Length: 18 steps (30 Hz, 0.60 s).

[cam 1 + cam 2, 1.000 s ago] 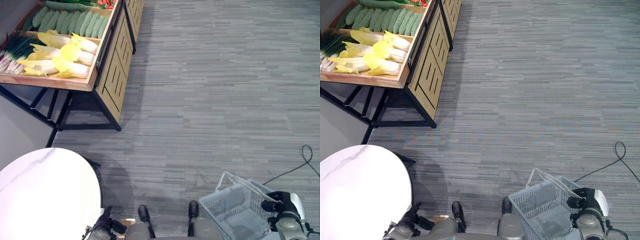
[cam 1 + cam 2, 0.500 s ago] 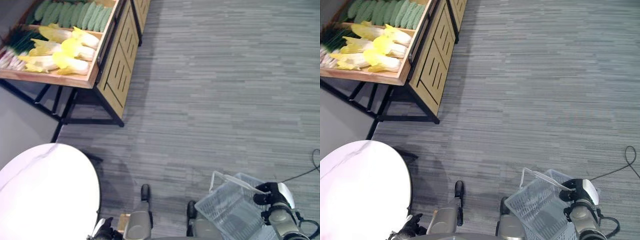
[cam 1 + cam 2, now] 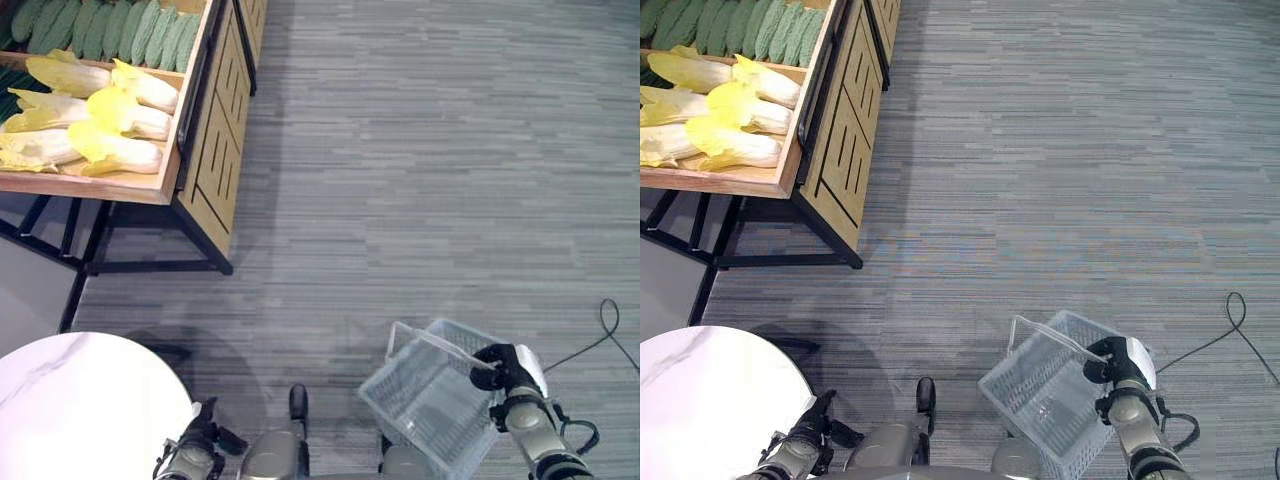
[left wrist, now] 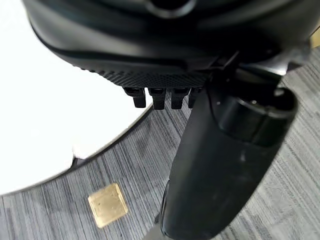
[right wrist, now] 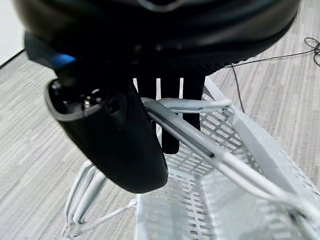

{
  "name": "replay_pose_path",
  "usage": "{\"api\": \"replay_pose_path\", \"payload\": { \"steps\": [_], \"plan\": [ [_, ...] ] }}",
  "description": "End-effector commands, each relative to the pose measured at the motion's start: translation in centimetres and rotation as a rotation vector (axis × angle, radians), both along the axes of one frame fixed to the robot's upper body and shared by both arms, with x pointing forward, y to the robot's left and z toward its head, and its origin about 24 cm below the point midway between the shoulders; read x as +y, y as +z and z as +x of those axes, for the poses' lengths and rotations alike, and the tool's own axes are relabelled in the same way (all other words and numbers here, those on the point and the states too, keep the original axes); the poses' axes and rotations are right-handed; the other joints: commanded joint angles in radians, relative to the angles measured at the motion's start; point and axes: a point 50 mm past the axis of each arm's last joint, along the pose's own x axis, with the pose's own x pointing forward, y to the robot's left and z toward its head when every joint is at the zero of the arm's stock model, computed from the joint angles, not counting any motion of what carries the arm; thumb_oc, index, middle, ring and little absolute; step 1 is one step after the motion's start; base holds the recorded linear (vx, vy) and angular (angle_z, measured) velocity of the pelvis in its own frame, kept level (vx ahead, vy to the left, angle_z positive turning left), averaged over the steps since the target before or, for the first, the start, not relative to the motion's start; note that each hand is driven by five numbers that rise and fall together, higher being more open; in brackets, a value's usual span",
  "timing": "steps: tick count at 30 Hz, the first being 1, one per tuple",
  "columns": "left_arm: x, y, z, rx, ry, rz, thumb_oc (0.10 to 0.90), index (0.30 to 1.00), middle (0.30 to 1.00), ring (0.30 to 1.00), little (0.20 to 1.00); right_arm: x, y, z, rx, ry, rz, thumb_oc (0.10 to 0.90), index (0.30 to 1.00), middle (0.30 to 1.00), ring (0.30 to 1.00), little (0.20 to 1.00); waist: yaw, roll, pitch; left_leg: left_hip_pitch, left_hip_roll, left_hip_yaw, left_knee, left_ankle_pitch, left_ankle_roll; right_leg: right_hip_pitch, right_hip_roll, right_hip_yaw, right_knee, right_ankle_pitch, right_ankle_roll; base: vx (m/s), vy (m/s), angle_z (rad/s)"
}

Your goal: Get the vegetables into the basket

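My right hand (image 3: 500, 367) curled round handle (image 5: 200, 106) of white basket (image 3: 430, 400), basket tilted above grey floor (image 3: 420, 180). My left hand (image 3: 195, 445) low beside round white worktop (image 3: 80, 400), fingers open, holding nothing. Vegetables: cabbages (image 3: 95, 110) and cucumbers (image 3: 110, 28) in wooden stand (image 3: 190, 120), well apart from basket.

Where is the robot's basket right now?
The white basket hangs by its handle from the right hand, low on the right in the eye views, over grey carpet, far from the vegetable stand.

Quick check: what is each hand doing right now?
Left hand: fingers open, holding nothing.
Right hand: closed on the basket's handle.
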Motion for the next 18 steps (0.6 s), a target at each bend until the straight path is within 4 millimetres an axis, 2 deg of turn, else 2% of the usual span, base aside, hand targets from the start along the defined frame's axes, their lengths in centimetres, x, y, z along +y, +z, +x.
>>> {"api": "replay_pose_path", "payload": {
  "steps": [1,3,7,11,14,16,18],
  "plan": [
    [2.2,0.3,-1.3,0.018,0.044,0.080,0.900,1.000,1.000,1.000,1.000,-2.8,2.3,0.3,-0.088,-0.056,-0.089,0.400,0.300,0.300,0.300,0.300,-0.001,-0.001,-0.024,-0.067,0.028,-0.042,0.122,-0.069,-0.024,-0.052,0.001,0.042,0.126,0.168,0.036,0.05,0.183,-0.23],
    [2.6,0.9,-0.2,-0.020,0.053,0.089,0.900,1.000,1.000,1.000,1.000,-2.6,2.1,0.2,-0.079,-0.052,-0.085,0.400,0.300,0.300,0.300,0.300,-0.011,0.011,-0.006,-0.034,0.025,-0.043,0.121,-0.087,-0.016,-0.113,0.014,0.022,0.180,0.168,0.021,0.11,0.195,-0.13],
    [2.7,1.2,0.6,-0.044,0.050,0.090,0.900,1.000,1.000,1.000,1.000,-2.2,2.3,0.5,-0.094,-0.028,-0.086,0.400,0.300,0.300,0.300,0.300,-0.041,0.018,0.020,0.025,0.027,-0.050,0.108,-0.112,-0.024,-0.191,0.044,-0.010,0.095,0.129,0.012,0.16,0.000,0.06],
    [2.1,0.9,0.6,-0.031,0.030,0.079,0.900,1.000,1.000,1.000,1.000,-2.1,2.4,0.5,-0.096,-0.014,-0.101,0.400,0.300,0.300,0.300,0.300,-0.078,0.012,0.037,0.103,0.034,-0.076,0.109,-0.159,-0.051,-0.269,0.040,-0.006,-0.065,0.198,0.041,0.31,-0.160,0.12],
    [1.7,0.6,0.1,-0.013,0.020,0.069,0.900,1.000,1.000,1.000,1.000,-2.2,1.7,-0.7,-0.054,-0.012,-0.101,0.400,0.300,0.300,0.300,0.300,-0.088,0.007,0.020,0.153,0.045,-0.100,0.114,-0.185,-0.068,-0.252,0.055,-0.007,-0.056,0.197,0.037,0.33,-0.260,0.64],
    [1.3,0.1,-1.1,0.019,0.048,0.052,0.900,1.000,1.000,1.000,1.000,-2.9,1.5,-1.6,-0.023,-0.022,-0.107,0.400,0.300,0.300,0.300,0.300,-0.087,0.026,-0.017,0.175,0.094,-0.125,0.117,-0.152,-0.099,-0.219,0.100,-0.043,-0.048,0.160,0.001,0.35,-0.408,0.44],
    [0.7,-0.2,-1.1,0.023,0.036,0.037,0.900,1.000,1.000,1.000,1.000,-3.5,2.2,-1.5,-0.047,-0.024,-0.124,0.400,0.300,0.300,0.300,0.300,-0.093,0.047,-0.027,0.174,0.121,-0.142,0.139,-0.115,-0.120,-0.215,0.122,-0.059,-0.021,0.122,-0.019,0.25,-0.329,0.24]
  ]
}}
